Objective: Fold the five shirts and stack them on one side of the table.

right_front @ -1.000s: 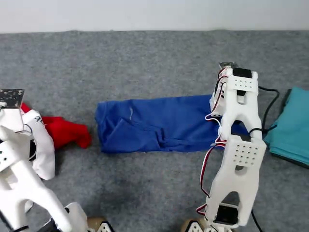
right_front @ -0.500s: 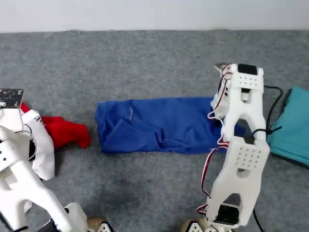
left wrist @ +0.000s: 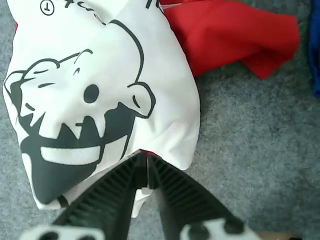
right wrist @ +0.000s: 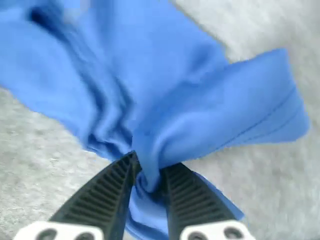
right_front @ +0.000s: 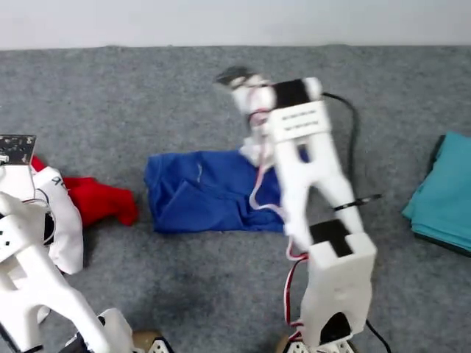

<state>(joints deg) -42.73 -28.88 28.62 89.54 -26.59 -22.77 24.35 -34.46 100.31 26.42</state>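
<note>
Pinching a bunched fold of the blue shirt [right wrist: 200, 95], the right gripper [right wrist: 147, 172] has both jaws clamped on the cloth, and the gathered part sits raised off the grey table [right_front: 184, 95]. From the high view the right arm [right_front: 316, 191] stretches across the middle of the table over that shirt. The shirt's left part lies flat and wrinkled mid-table, and the arm hides the rest. Left gripper [left wrist: 147, 165]: jaws pressed together, tips right at the hem of the white shirt [left wrist: 100, 85] with the black cartoon print; can't tell if any cloth is caught. The white shirt is at the left side of the table, overlapping the red shirt [left wrist: 235, 35]. The red one pokes out toward the blue one, not touching it. A folded teal shirt [right_front: 445, 191] sits at the right edge, well apart from the blue one.
</note>
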